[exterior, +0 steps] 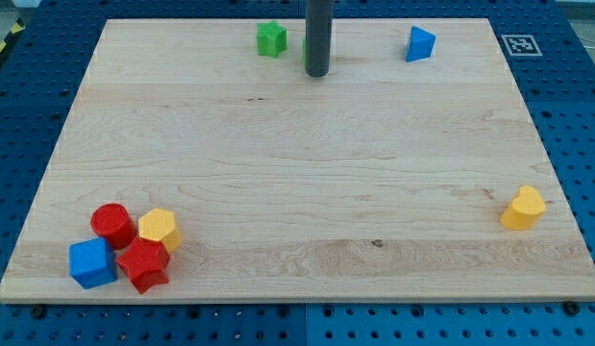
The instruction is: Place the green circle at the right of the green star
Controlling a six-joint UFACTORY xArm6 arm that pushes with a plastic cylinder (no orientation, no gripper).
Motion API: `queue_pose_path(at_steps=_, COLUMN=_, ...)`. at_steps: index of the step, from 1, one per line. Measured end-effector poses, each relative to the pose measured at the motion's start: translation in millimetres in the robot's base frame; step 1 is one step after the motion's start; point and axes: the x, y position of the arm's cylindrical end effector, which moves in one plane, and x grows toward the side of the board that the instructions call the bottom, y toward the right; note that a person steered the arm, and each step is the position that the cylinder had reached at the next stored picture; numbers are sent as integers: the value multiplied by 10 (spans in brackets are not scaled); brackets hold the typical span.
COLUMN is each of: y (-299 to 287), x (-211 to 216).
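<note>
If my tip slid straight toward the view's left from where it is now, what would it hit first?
Probably the green star, the nearest block on that side of my tip. The star sits slightly higher in the view, so it could be a graze or a miss.

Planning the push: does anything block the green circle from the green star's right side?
Nothing visible does. The green circle, a sliver behind my rod, sits right of the green star, only a gap between.

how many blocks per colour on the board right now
Green: 2, the green star and a green sliver mostly hidden behind my tip
Blue: 2, blue cube, blue triangle
Red: 2, red circle, red star
Yellow: 2, yellow hexagon, yellow heart
Total: 8
</note>
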Motion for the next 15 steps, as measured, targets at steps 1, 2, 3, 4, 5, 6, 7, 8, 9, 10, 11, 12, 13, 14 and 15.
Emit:
queue_pose_path(at_steps=1, y=-12, x=-129)
queue_pose_path(at_steps=2, y=-106, x=-284)
queue_pose_path(at_steps=3, y=-155, x=-284)
queue_pose_path(at_steps=4, y=-195, x=-167)
queue_pose_path(at_steps=5, y=129, x=-46)
queue_pose_path(at_steps=6, y=330, x=-160)
queue_pose_path(at_steps=7, y=286, x=-349)
queue_pose_path(at_steps=8, y=270, x=-398)
queue_pose_path(at_steps=9, y=219, x=-518)
queue_pose_path(at_steps=10, y=210, x=-558)
queue_pose_path(at_steps=11, y=137, x=-636)
queue_pose_path(at_steps=12, y=129, x=-734)
queue_pose_path(at_steps=13, y=81, x=-799)
queue_pose_path(at_steps=14, y=185, x=-772)
queue_pose_path(at_steps=15, y=243, x=-751)
